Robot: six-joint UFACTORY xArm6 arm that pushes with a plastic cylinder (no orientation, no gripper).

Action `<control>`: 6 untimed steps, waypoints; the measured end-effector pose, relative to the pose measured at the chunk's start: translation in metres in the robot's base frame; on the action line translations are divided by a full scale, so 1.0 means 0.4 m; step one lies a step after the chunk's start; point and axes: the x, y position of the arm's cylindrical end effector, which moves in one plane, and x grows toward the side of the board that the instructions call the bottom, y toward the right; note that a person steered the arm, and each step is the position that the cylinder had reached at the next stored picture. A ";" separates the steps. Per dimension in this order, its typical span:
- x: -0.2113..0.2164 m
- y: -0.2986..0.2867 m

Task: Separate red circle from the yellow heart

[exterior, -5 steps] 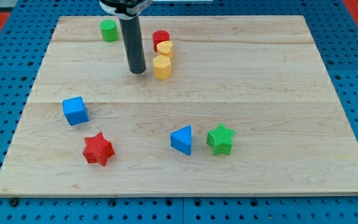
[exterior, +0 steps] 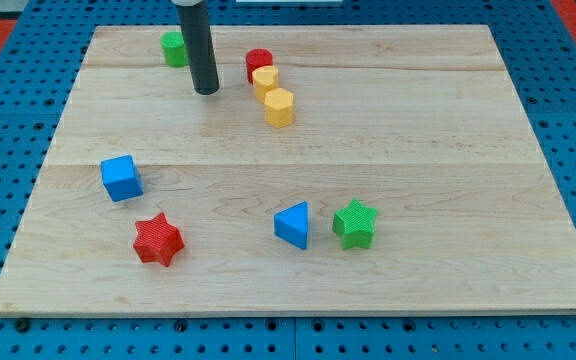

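Observation:
The red circle [exterior: 258, 63] sits near the top of the wooden board, touching the yellow heart [exterior: 265, 79] just below and to its right. A yellow hexagon [exterior: 279, 106] lies right below the heart. My tip [exterior: 206, 91] rests on the board to the left of these three blocks, about a block's width from the heart. The rod partly hides a green circle [exterior: 174, 48] at the top left.
A blue cube [exterior: 121, 178] and a red star [exterior: 157, 240] lie at the lower left. A blue triangle [exterior: 292, 224] and a green star [exterior: 354, 223] lie at the lower middle. The board's edge [exterior: 288, 311] borders a blue pegboard.
My tip has moved back and slightly left, away from the yellow hexagon. The yellow hexagon has shifted a little to the right.

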 end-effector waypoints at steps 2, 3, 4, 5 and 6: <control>-0.054 0.053; -0.081 0.163; -0.083 0.234; -0.083 0.256; -0.083 0.266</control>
